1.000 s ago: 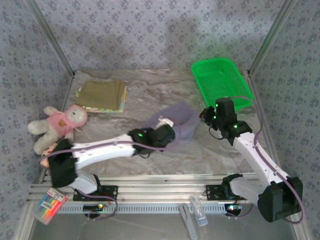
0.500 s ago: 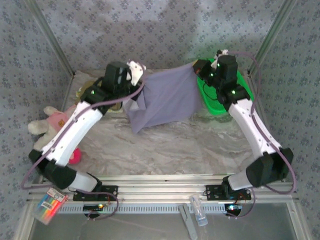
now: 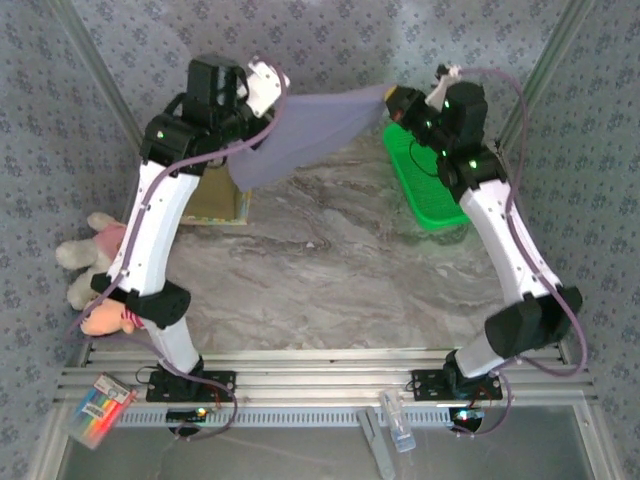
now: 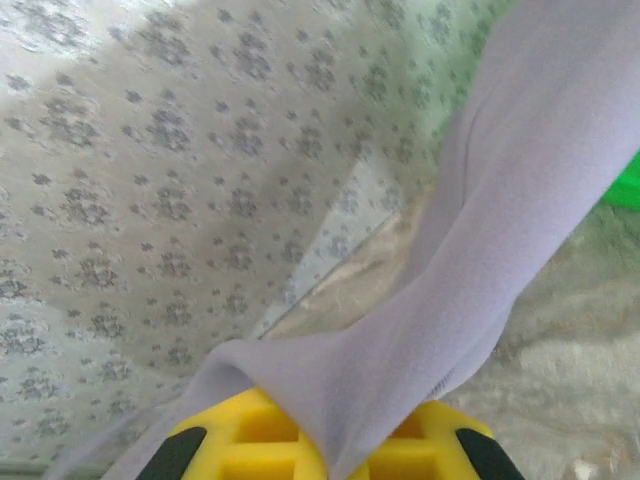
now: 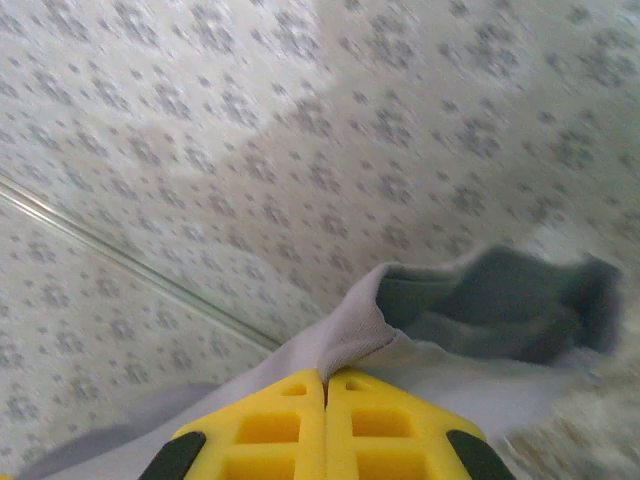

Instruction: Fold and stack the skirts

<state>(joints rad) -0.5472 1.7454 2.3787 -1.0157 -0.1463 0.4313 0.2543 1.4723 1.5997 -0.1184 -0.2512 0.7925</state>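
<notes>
lavender skirt strung up between both arms

both arms are reaching high at the back of the table (image 3: 330,270), and the lavender skirt (image 3: 315,125) hangs in the air between them like a little banner. the left gripper (image 4: 320,440) is pinched tight on one top corner. in its wrist view the cloth comes straight out from between the yellow fingers (image 4: 240,445) and drapes away to the right. the right gripper (image 5: 325,395) is clamped on the other corner, jaws pressed together with a fold of purple edge poking up out of the seam. the skirt hangs lower on the left side. the green basket (image 3: 425,185) sits under the right arm, a folded olive skirt (image 3: 212,203) under the left, and the pink plush toy (image 3: 100,250) is over by the left edge.
</notes>
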